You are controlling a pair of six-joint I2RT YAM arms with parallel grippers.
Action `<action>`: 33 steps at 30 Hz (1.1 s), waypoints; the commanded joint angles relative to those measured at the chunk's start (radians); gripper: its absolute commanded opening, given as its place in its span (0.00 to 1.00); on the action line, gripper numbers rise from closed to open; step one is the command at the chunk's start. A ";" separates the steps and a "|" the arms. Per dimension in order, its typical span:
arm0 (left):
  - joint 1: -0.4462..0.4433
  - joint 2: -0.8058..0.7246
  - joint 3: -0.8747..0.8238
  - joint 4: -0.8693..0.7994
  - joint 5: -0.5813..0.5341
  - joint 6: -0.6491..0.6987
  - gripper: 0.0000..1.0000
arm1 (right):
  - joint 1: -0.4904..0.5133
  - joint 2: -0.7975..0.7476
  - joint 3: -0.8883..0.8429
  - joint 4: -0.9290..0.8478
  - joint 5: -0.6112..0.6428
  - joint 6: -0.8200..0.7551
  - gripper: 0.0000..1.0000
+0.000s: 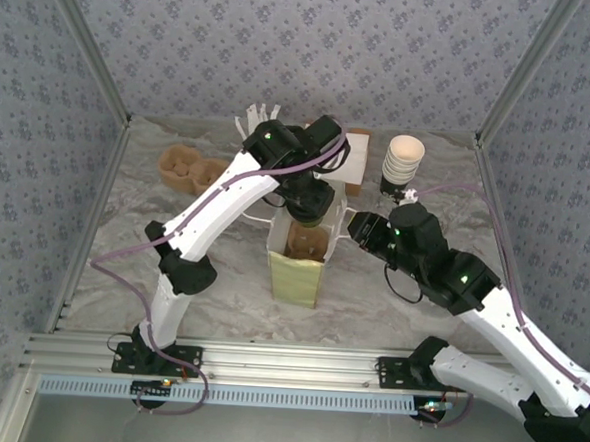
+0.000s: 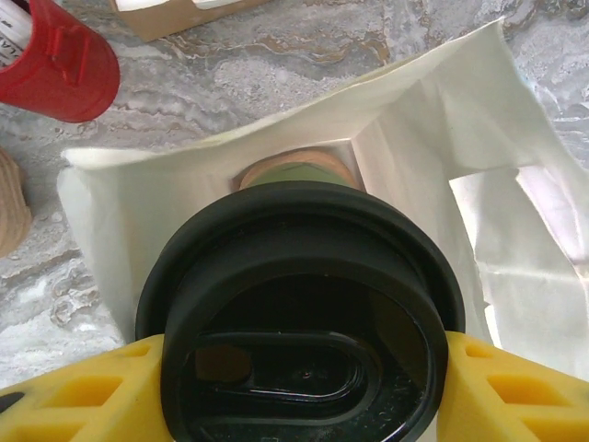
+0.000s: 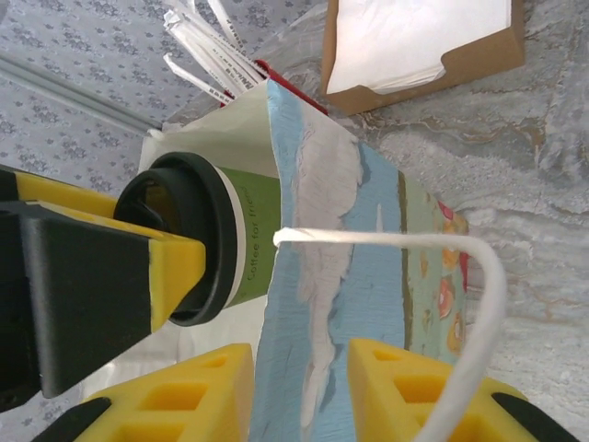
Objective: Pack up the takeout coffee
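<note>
The left gripper (image 2: pixel 304 398) was clamped on the black lid (image 2: pixel 304 267) of the olive-green coffee cup (image 3: pixel 254 235), holding it upright in the open mouth of the paper bag (image 3: pixel 322 276), while the right gripper (image 3: pixel 300 391) straddled the bag's wall beside its string handle (image 3: pixel 480 313).

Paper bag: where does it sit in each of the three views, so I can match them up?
Top external: paper bag stands at centre, between the arms.
Left wrist: its white inside, middle to right, behind the black lid.
Right wrist: its blue printed side, centre.
Shared landmark: brown napkin box.
</note>
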 commanded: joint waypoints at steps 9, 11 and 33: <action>-0.002 0.042 0.060 -0.177 0.033 -0.019 0.50 | -0.075 0.052 0.075 -0.026 -0.146 -0.090 0.35; -0.001 0.040 0.063 -0.177 0.026 -0.030 0.50 | -0.076 0.059 0.076 -0.024 -0.153 -0.089 0.35; -0.022 0.090 0.114 -0.178 -0.034 -0.176 0.46 | -0.054 0.069 0.033 0.012 -0.195 -0.052 0.10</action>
